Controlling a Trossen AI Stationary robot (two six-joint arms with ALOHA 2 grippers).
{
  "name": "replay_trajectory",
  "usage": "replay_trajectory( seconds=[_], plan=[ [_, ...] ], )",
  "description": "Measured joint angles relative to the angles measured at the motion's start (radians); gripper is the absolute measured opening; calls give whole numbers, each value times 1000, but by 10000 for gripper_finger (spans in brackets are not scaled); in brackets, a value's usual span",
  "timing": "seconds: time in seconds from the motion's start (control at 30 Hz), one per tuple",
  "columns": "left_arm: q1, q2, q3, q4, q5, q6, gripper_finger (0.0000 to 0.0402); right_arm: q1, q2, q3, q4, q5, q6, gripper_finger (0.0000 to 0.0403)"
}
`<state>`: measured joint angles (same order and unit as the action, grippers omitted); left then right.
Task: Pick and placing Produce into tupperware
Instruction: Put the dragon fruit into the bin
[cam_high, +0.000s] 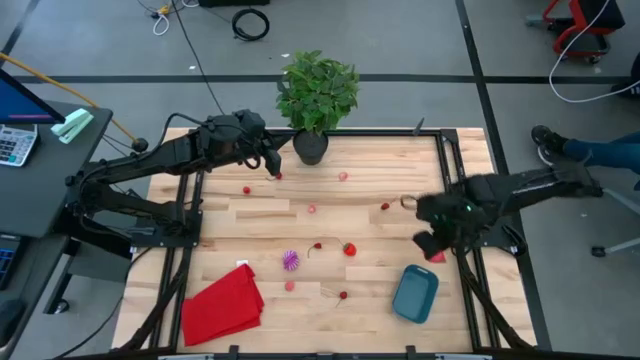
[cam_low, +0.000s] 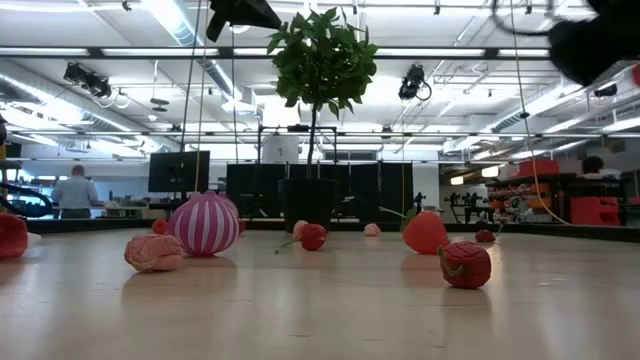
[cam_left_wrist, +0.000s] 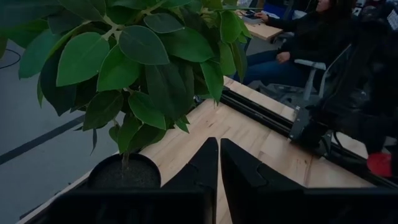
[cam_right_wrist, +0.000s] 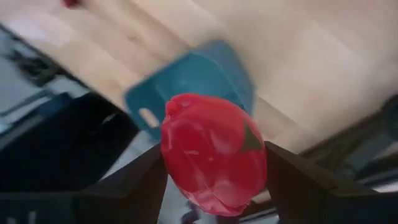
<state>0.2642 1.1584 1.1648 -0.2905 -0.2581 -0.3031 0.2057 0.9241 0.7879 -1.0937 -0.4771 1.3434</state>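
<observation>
My right gripper (cam_high: 436, 250) is shut on a red strawberry-like fruit piece (cam_right_wrist: 214, 162), above the table just beyond the far end of the teal tupperware tub (cam_high: 416, 293). The tub lies flat on the table near the near right corner and also shows in the right wrist view (cam_right_wrist: 199, 78). Several small red and pink pieces lie scattered on the wood, among them the purple-and-white striped ball (cam_high: 291, 261), which also shows in the low view (cam_low: 205, 222). My left gripper (cam_high: 272, 162) is shut and empty at the far edge, beside the plant pot (cam_high: 310, 147). My right gripper pinches the red fruit piece by its two opposite sides (cam_right_wrist: 174, 171) between its two fingers (cam_right_wrist: 298, 180). The fingers slant down toward the table. The piece is lifted clear of the table, with the tub on the near side of it.
A potted plant (cam_high: 318, 90) stands at the far edge in the middle. A red cloth (cam_high: 222, 305) lies at the near left. Black rails (cam_high: 462, 170) run along the table's sides. A person sits beyond the right edge (cam_left_wrist: 311, 37).
</observation>
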Motion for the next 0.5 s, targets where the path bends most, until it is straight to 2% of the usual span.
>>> replay_trajectory(
  seconds=[0.1,0.17,0.33,0.5],
  plan=[
    [0,0,0,0,0,0,29,150,34,0,15,114,99,249],
    [0,0,0,0,0,0,31,220,82,0,57,146,141,250],
    [0,0,0,0,0,0,27,311,262,0,163,139,163,250],
    [0,0,0,0,0,0,19,321,412,0,311,105,158,250]
  ],
)
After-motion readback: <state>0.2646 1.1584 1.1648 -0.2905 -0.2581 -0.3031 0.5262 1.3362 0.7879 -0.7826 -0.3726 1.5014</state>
